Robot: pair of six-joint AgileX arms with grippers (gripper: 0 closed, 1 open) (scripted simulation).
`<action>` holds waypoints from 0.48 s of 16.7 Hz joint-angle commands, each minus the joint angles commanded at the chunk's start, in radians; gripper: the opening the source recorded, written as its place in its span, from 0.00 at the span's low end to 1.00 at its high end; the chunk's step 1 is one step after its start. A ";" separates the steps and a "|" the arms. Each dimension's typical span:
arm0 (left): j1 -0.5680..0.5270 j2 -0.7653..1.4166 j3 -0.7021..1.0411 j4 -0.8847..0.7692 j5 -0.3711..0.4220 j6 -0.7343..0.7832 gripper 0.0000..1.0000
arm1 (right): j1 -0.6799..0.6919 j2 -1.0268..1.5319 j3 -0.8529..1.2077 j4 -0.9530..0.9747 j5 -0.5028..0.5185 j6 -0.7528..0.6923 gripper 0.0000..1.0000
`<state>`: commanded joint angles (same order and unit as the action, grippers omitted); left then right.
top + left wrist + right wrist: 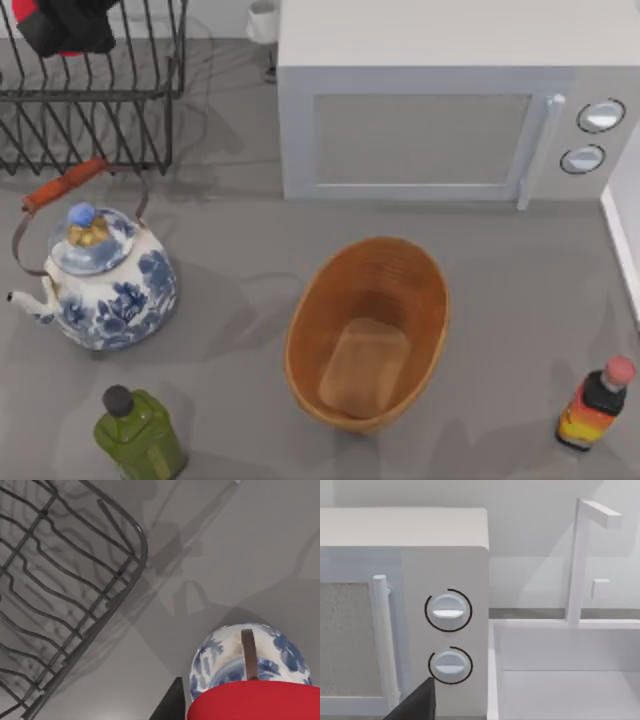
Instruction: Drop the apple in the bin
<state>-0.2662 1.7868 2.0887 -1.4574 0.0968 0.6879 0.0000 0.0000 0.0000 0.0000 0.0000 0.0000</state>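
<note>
The apple (66, 47) is a small red fruit held at the top view's far left back corner, above the dish rack. My left gripper (62, 30), black, is shut on it from above and hides most of it. In the left wrist view the apple (255, 702) fills the lower edge, with one dark finger (170, 705) beside it and the teapot below. The bin (303, 335), an oval orange-brown ribbed basket, stands empty in the middle front of the table, well to the right of the apple. A dark part of my right gripper (417, 702) shows in front of the microwave's knobs.
A black wire dish rack (100, 110) stands at back left, with a blue-and-white teapot (105, 285) in front of it. A white microwave (440, 110) fills the back. A green bottle (140, 435) sits front left and an orange-and-black bottle (596, 402) front right. A white sink (560, 680) lies at the right edge.
</note>
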 joint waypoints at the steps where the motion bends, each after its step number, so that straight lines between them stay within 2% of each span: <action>1: -0.046 0.034 0.026 -0.033 -0.007 0.001 0.00 | 0.000 0.000 0.000 0.000 0.000 0.000 1.00; 5: -0.237 0.205 0.124 -0.168 -0.046 -0.002 0.00 | 0.000 0.000 0.000 0.000 0.000 0.000 1.00; 8: -0.431 0.358 0.215 -0.252 -0.096 -0.008 0.00 | 0.000 0.000 0.000 0.000 0.000 0.000 1.00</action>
<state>-0.6976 2.1446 2.3041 -1.7089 0.0007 0.6800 0.0000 0.0000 0.0000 0.0000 0.0000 0.0000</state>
